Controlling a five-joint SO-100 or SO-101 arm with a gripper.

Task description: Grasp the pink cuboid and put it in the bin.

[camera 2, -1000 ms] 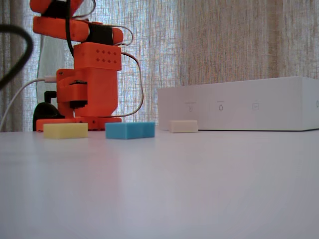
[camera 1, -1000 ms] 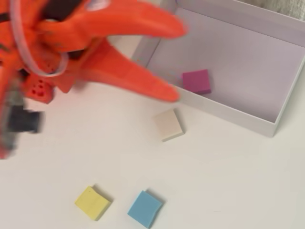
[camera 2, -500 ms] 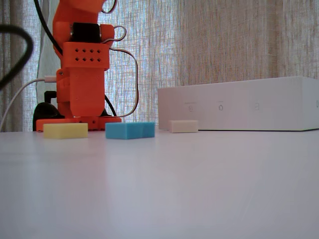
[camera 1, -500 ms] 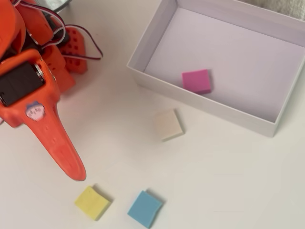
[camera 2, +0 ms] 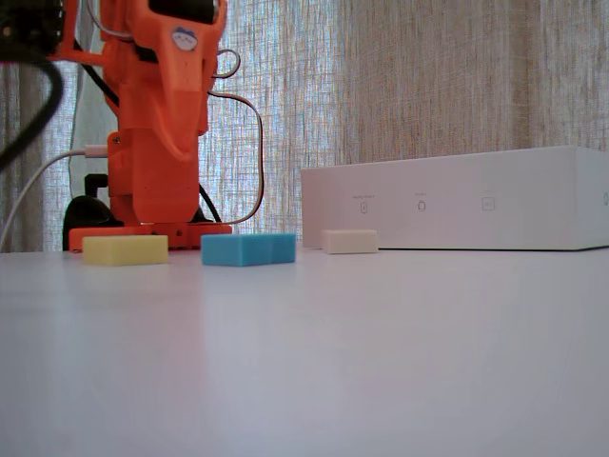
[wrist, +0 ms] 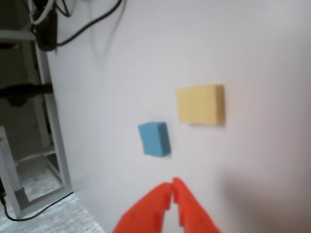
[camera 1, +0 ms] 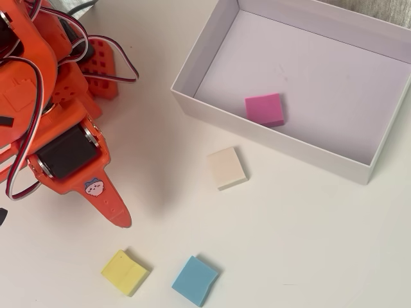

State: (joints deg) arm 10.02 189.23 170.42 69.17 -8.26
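Resting inside the bin (camera 1: 212,48), toward the centre of the overhead view, just inside the near wall: the pink cuboid (camera 1: 264,109), flat on the pale lilac floor, free of any grip. Hidden in the fixed view behind the bin's white side wall (camera 2: 457,200), which fills the right half of that frame.

Pulled back to the left edge of the overhead view: the orange arm (camera 1: 58,96), with the jaws (camera 1: 122,221) pointing toward the lower middle of the frame, well apart from the bin. Clenched and empty in the wrist view, jaws (wrist: 173,187) with both orange tips meeting at the bottom centre, nothing between them.

Lying on the white bench (camera 1: 289,244), just outside the bin's near wall in the overhead view: a cream block (camera 1: 227,167), slightly rotated. Seen again in the fixed view as a low pale slab (camera 2: 349,241) just right of the bin's left corner.

Sitting near the bottom edge of the overhead view: a yellow block (camera 1: 124,272) at lower left and a blue block (camera 1: 194,280) just right of it, apart from each other, both beyond the jaw tips. Side by side in the fixed view too, yellow (camera 2: 125,249) at left, blue (camera 2: 248,248) nearer the middle, in front of the arm's base. Blurred in the wrist view, blue (wrist: 154,139) mid-frame above the jaw tips, yellow (wrist: 200,104) up and to the right.
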